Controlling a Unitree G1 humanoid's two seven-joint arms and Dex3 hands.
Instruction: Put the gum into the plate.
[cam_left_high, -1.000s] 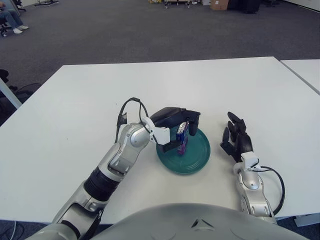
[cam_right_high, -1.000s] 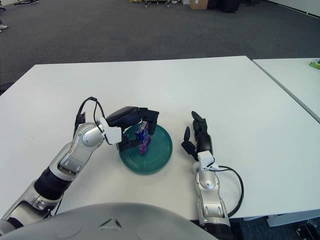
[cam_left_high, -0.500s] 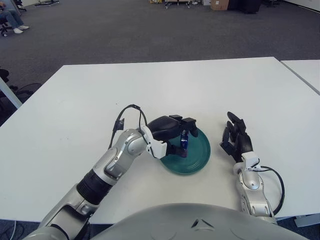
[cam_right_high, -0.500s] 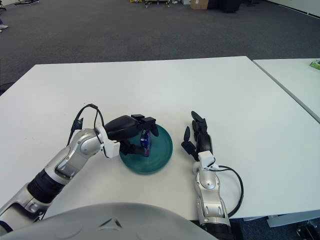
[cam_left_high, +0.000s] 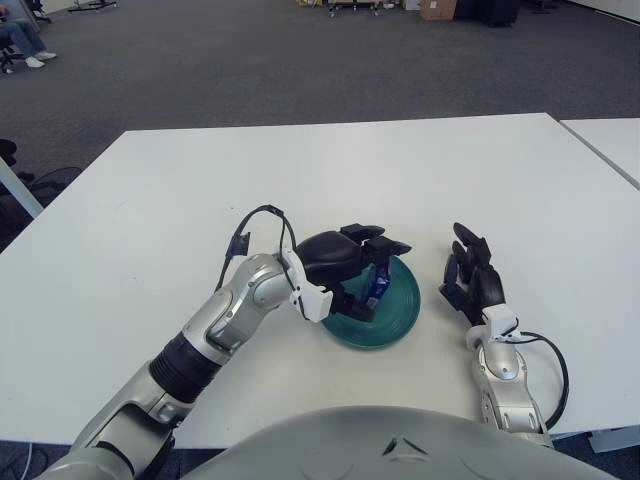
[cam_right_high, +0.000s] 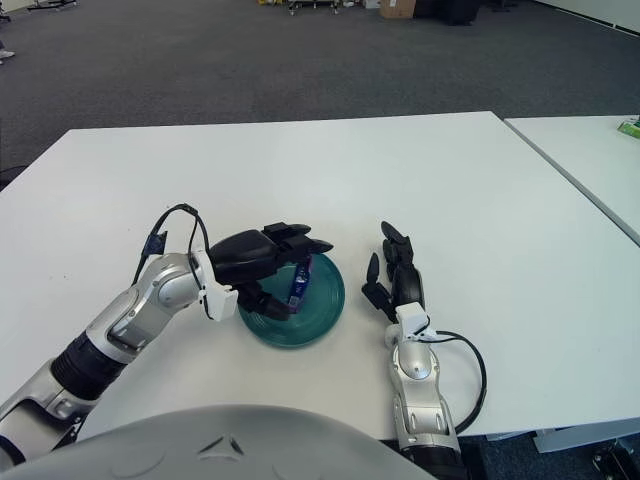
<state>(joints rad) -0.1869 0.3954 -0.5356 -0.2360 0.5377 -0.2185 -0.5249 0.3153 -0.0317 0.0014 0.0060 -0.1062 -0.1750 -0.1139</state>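
Left eye view: white table (cam_left_high: 150, 200) on grey carpet (cam_left_high: 250, 60)

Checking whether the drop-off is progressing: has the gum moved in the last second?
Yes. The gum has sunk toward the green plate and tipped from upright to leaning, with the left hand over the plate's left side.

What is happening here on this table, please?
The robot's left hand is over the green plate on the white table, and the blue gum pack stands tilted inside the plate under its spread fingers. Whether the fingers touch the gum cannot be told. The right hand shows to the right of the plate, idle, fingers relaxed and holding nothing. The gum looks to be in the plate, with only the left hand's withdrawal left.
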